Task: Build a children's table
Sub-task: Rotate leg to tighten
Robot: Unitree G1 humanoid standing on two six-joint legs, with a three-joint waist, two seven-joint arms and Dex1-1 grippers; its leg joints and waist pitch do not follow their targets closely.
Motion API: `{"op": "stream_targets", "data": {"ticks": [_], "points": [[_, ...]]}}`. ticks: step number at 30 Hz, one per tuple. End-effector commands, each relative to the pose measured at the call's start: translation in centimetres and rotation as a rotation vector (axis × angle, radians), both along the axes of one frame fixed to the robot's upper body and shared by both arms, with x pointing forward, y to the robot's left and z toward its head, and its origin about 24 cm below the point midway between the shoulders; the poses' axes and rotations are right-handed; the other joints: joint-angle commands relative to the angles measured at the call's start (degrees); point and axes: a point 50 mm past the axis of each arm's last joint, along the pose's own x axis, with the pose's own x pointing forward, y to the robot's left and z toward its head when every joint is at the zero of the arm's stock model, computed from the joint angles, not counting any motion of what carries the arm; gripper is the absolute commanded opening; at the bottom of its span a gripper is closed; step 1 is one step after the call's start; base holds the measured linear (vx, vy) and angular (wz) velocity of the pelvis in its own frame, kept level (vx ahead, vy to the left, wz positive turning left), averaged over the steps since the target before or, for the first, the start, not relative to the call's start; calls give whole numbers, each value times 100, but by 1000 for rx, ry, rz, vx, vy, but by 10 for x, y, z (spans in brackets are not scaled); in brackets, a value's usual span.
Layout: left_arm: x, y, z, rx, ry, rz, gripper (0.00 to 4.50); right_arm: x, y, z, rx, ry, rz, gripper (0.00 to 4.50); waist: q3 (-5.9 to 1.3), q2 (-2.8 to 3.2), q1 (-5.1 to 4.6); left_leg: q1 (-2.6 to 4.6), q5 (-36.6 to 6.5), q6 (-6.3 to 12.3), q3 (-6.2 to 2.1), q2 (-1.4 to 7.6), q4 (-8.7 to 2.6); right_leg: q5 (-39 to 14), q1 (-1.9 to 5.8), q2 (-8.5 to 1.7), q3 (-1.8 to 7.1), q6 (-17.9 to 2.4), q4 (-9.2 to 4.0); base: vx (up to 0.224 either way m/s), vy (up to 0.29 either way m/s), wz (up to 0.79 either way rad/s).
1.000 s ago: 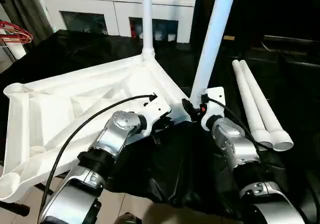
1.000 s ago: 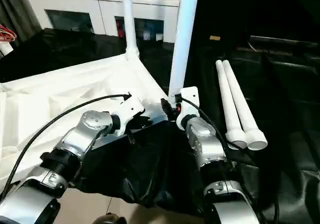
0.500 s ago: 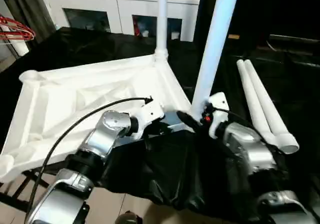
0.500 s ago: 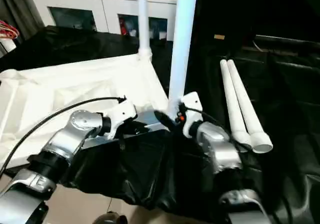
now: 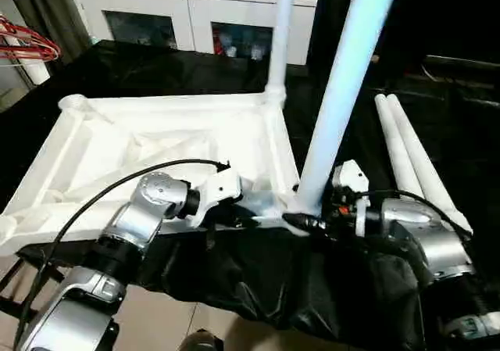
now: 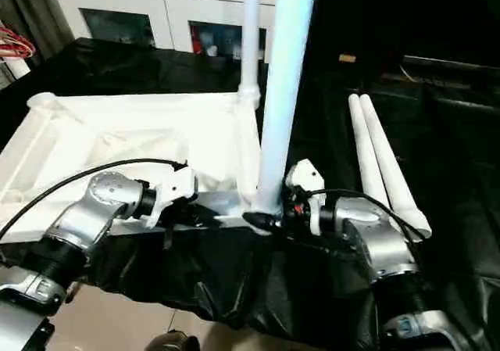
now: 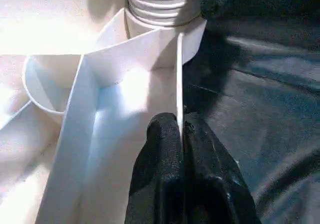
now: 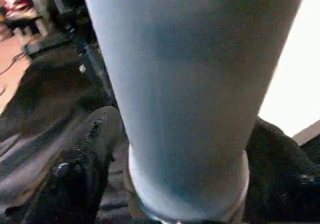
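A white table top (image 5: 156, 144) is laid upside down on a black-covered surface (image 5: 258, 288), ribbed underside up. Its thin near rim is pinched between the closed fingers of the left gripper (image 7: 181, 134). At the top's near right corner an upright white leg (image 5: 344, 93) is clasped at its base by the right gripper (image 5: 301, 220). A second leg (image 5: 279, 34) is seated at the top's far right corner. Two loose legs (image 5: 418, 163) are laid side by side to the right of the top.
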Motion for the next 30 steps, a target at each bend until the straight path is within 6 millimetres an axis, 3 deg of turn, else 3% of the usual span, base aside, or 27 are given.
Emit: {"op": "stream_targets", "data": {"ticks": [1, 9, 14, 19, 21, 22, 24, 26, 30], "points": [[0, 0, 7, -8, -30, -40, 0, -6, 1, -2, -11, 22, 55, 334, -463, -61, 12, 90, -1010, 425, -98, 345, -370, -1074, 283, -474, 275, -1285, -383, 0, 0, 0], [1, 4, 7, -4, -30, -25, 0, -11, 6, -4, -5, 41, 89, 278, -467, -78, 41, 85, -941, 431, -100, 343, -361, -1022, 287, -476, 274, -1283, -368, 0, 0, 0], [5, -2, 5, -21, -41, 35, 0, -10, 11, -5, 42, 41, 43, 275, -457, -105, 42, 90, -981, 413, -92, 340, -362, -1085, 275, -479, 276, -1278, -385, 0, 0, 0], [23, -32, 4, -56, -88, 241, 0, 8, 31, -23, 75, 37, -301, 274, -418, -114, -17, 128, -1331, 131, -121, 325, -416, -1953, 248, -515, 278, -1056, -488, 0, 0, 0], [25, -42, 5, -67, -94, 272, 0, 13, 36, -30, 51, 40, -387, 274, -418, -109, -36, 137, -1412, 83, -130, 318, -425, -2070, 248, -514, 281, -959, -506, 0, 0, 0], [26, -48, 5, -73, -100, 292, 0, 16, 40, -34, 35, 40, -435, 274, -408, -72, -53, 136, -1447, 61, -130, 315, -434, -2083, 231, -506, 286, -962, -512, 0, 0, 0], [28, -59, 6, -85, -110, 316, 0, 21, 48, -38, 22, 52, -523, 274, -401, -108, -84, 135, -1560, 9, -140, 297, -447, -2230, 256, -513, 273, -910, -539, 0, 0, 0], [29, -67, 6, -91, -120, 332, 0, 25, 56, -39, 30, 62, -590, 274, -399, -68, -133, 155, -1662, -33, -151, 292, -458, -2313, 242, -511, 273, -892, -553, 0, 0, 0], [25, -78, 6, -101, -125, 312, 0, 29, 70, -36, 59, 42, -617, 274, -404, -58, -149, 155, -1716, -7, -149, 306, -470, -2208, 236, -515, 293, -858, -566, 0, 0, 0]]}}
